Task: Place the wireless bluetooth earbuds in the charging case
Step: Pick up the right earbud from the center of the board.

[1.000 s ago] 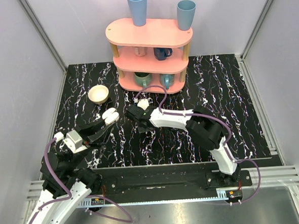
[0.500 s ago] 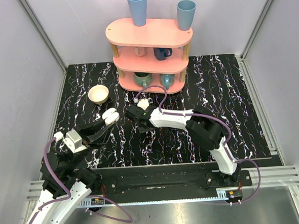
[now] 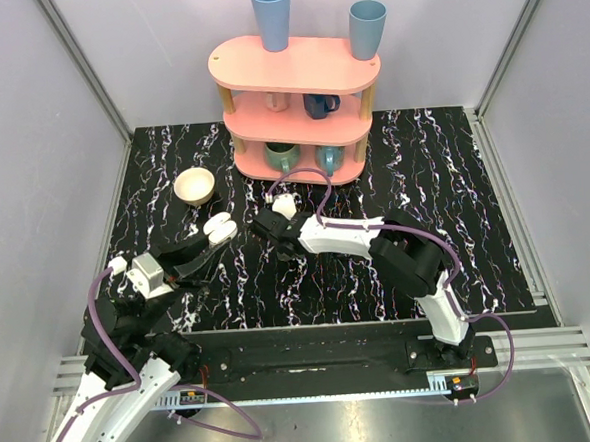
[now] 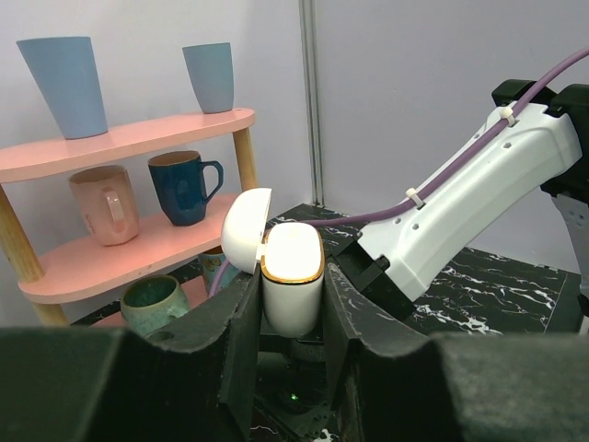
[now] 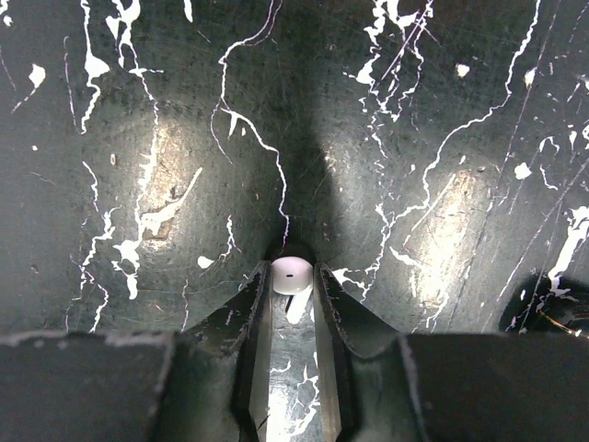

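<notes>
**Item 1: charging case [image 4: 293, 293].** White and rounded, with a gold rim at the mouth. We record it upright between the fingers of the left gripper [image 4: 291, 308], which are pressed against its two sides. Its lid [image 4: 247, 230] is hinged open and tipped back. It sits over the left half of the table [image 3: 454, 191], about midway between the near and far edges.

**Item 2: earbud [image 5: 292, 273].** Small and white, pinched at the fingertips of the right gripper [image 5: 292, 293]. In the overhead view it is near the table's centre, just to the right of the case and apart from it. We find only this one earbud. We cannot tell whether another already sits in the case.

**Item 3: surroundings.** A cream bowl [image 3: 195, 185] stands toward the far-left corner. A pink shelf [image 3: 296, 111] holding mugs and cups stands at the far edge.

**Step in hand, as we judge it.** The earbud is being carried to the open case, and insertion has not yet been made.

**Next move, as we judge it.** The right gripper should bring the earbud over the open mouth. The stem must line up with its socket before the earbud goes straight down, clear of the raised lid. The left gripper should hold the case steady, and the fingers should release only once the earbud is seated.
</notes>
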